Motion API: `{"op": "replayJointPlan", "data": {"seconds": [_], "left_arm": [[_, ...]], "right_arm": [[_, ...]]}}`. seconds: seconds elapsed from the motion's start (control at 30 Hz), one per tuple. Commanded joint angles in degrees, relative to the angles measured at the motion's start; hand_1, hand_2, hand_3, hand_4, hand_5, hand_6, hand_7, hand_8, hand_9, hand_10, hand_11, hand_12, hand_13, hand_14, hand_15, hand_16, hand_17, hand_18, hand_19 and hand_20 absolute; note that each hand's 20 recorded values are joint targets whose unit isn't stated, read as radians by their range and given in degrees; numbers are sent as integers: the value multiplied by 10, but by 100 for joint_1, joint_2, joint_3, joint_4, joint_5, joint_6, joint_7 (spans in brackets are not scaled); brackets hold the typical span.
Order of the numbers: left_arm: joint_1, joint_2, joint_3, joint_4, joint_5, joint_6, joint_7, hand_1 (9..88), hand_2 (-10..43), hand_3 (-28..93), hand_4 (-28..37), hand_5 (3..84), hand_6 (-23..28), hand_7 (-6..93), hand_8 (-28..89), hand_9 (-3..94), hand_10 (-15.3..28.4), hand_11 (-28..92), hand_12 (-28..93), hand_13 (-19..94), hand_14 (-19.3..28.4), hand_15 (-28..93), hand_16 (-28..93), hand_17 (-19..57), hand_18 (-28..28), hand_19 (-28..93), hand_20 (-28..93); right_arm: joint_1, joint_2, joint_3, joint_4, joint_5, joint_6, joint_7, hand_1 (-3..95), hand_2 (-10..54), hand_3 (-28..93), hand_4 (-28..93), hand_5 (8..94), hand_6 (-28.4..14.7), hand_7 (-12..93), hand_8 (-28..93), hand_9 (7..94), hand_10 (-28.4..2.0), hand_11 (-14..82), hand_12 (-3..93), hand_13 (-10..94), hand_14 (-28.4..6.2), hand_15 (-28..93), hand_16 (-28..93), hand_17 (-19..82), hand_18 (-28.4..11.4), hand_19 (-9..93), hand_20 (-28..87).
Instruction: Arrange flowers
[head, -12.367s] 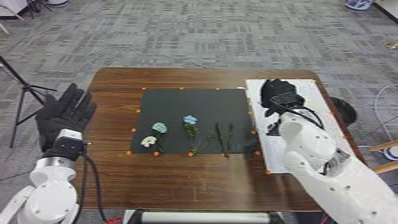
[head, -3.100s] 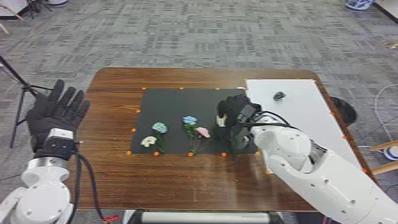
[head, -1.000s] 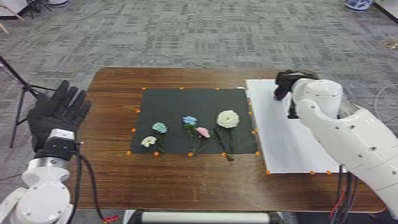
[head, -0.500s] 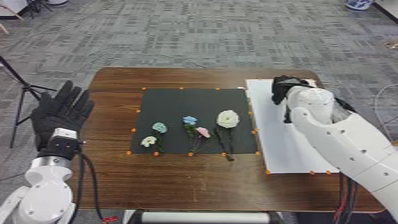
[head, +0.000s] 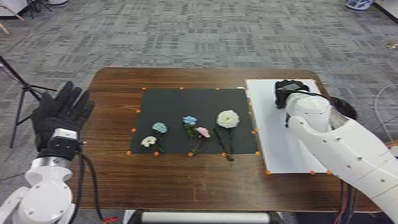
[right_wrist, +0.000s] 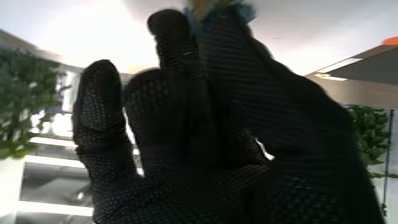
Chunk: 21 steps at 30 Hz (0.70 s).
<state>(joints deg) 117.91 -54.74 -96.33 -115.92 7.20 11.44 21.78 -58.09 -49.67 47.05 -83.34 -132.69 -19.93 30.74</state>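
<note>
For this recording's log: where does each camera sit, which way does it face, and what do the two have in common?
Head view: on the robot's head, looking forward and down at the table, flowers, black mat and white sheet; both arms enter from the bottom edge, with the left hand and right hand.
Right wrist view: on the right wrist, looking along that hand's glove past its fingers, toward a blurred blue-and-tan thing and greenery.
Shared: the right hand.
</note>
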Motion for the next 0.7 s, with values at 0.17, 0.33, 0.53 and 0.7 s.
{"op": "replayJointPlan", "data": {"seconds": [0.17,0.33,0.53,0.7], "left_arm": [[98,-34,-24,-55,-6,7,-5,264,157,711,-283,415,66,119,-92,313,133,187,89,220,127,237,-46,-56,110,240,109],[94,-48,-20,-49,-5,11,-12,265,157,711,-283,415,66,118,-93,312,133,186,89,219,127,236,-46,-57,110,241,109],[166,-46,-58,-81,-23,7,25,264,156,713,-283,415,65,118,-92,311,132,186,90,219,127,235,-46,-57,110,241,109],[169,-59,-79,-72,-2,9,-6,264,157,712,-283,414,65,118,-92,310,133,187,90,218,127,235,-45,-57,110,241,109]], "right_arm": [[-279,173,-6,90,-245,572,55,611,-95,688,-283,701,16,419,17,809,-71,262,548,726,-76,755,400,395,-225,815,411],[-513,288,265,-328,-27,991,209,602,-95,686,-283,713,17,445,32,821,-71,265,559,739,-75,755,396,405,-228,821,411],[-822,344,740,-1113,1154,1125,562,596,-95,703,-283,725,13,429,32,832,-74,255,565,749,-72,754,395,412,-232,829,409],[-1283,483,1041,-1906,1366,1027,384,598,-95,715,-283,731,8,414,46,837,-80,245,573,749,-74,748,398,412,-233,832,404]]}}
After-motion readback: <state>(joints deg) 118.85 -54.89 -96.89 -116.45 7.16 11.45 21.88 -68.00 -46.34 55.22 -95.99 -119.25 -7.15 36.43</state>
